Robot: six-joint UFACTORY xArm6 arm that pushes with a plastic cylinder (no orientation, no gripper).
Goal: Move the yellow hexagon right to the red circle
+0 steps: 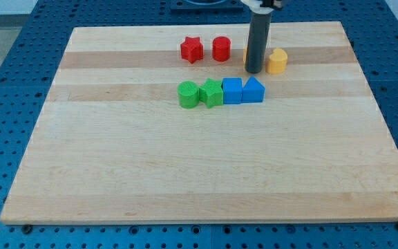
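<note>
The red circle stands near the view's top, with a red star to its left. My tip is to the right of the red circle. A yellow block is mostly hidden behind the rod, only a sliver showing at its left edge; its shape cannot be made out. Another yellow block, roughly heart-shaped, sits just right of the tip.
A row of blocks lies below the tip: a green circle, a green star, a blue cube and a blue pointed block. The wooden board rests on a blue perforated table.
</note>
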